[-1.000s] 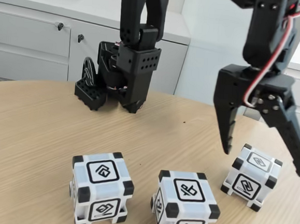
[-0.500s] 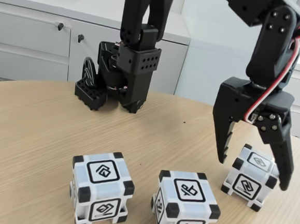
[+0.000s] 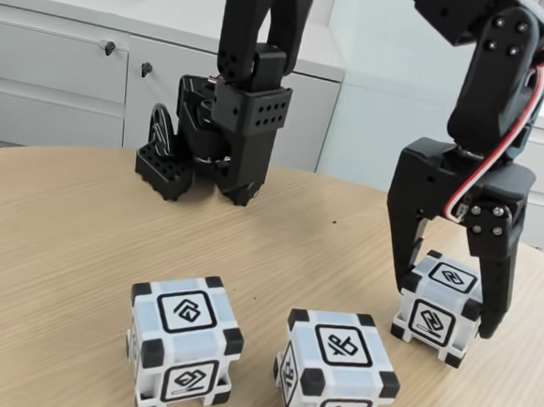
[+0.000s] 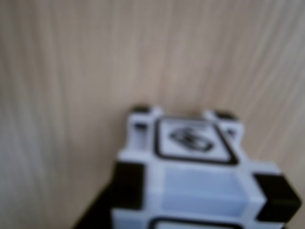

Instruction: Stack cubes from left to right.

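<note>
Fixed view: the gripper (image 3: pixel 445 319) straddles the right-hand cube (image 3: pixel 436 308) on the wooden table (image 3: pixel 62 234) — jaws spread, flanking its sides, contact unclear. Two more cubes — middle (image 3: pixel 336 374), left (image 3: pixel 183 346) — sit to its left.

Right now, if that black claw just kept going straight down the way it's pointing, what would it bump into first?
Probably the wooden table. The gripper points down with its fingers either side of the right-hand cube, so its fingertips should reach the tabletop first, unless the palm meets the cube's top.
</note>
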